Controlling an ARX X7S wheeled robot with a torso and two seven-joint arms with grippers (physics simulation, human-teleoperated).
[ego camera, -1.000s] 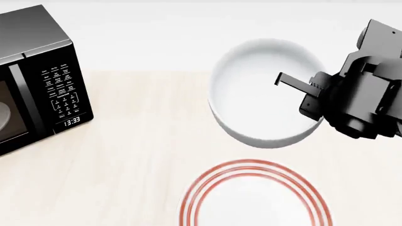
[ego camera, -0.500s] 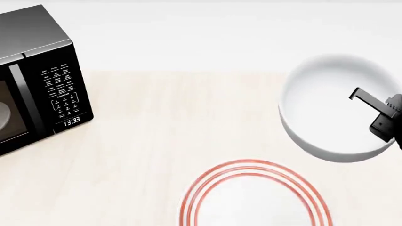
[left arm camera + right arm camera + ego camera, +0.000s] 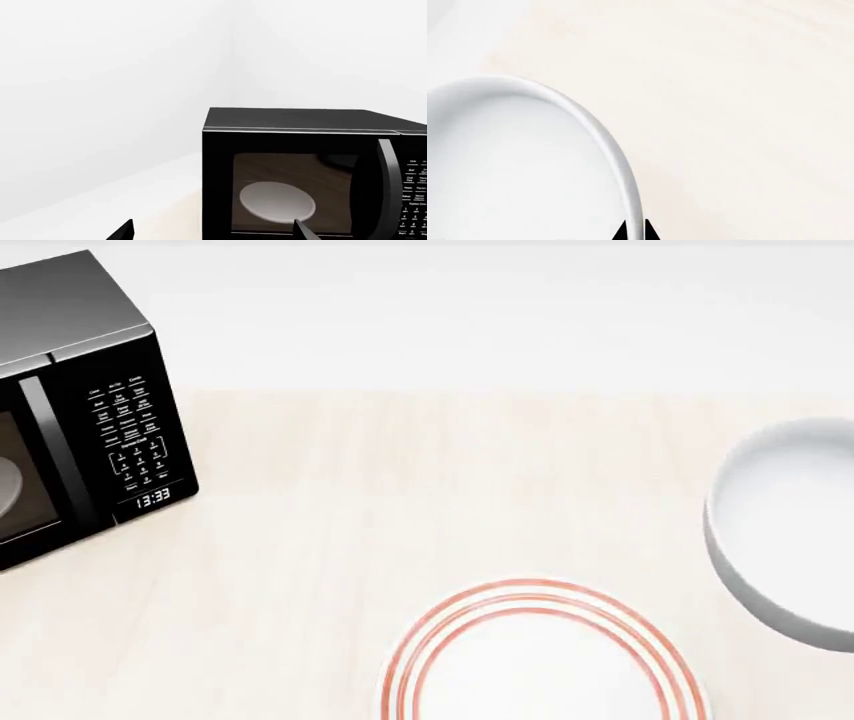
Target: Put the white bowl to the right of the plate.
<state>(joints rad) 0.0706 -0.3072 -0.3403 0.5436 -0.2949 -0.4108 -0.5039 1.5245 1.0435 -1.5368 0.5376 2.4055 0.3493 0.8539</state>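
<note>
While the white bowl (image 3: 787, 530) is in the air over the table's (image 3: 400, 490) right side, right of and slightly beyond the plate (image 3: 541, 655), the right gripper (image 3: 634, 231) clamps its rim. Left gripper (image 3: 210, 231), seemingly spread, faces the microwave (image 3: 313, 170).

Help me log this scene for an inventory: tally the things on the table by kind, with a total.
Bowls: 1, the white bowl, held at its rim by the right gripper
Plates: 1, the plate with red rings
Microwaves: 1, the black microwave, with a pale dish inside, not counted
Total: 3
</note>
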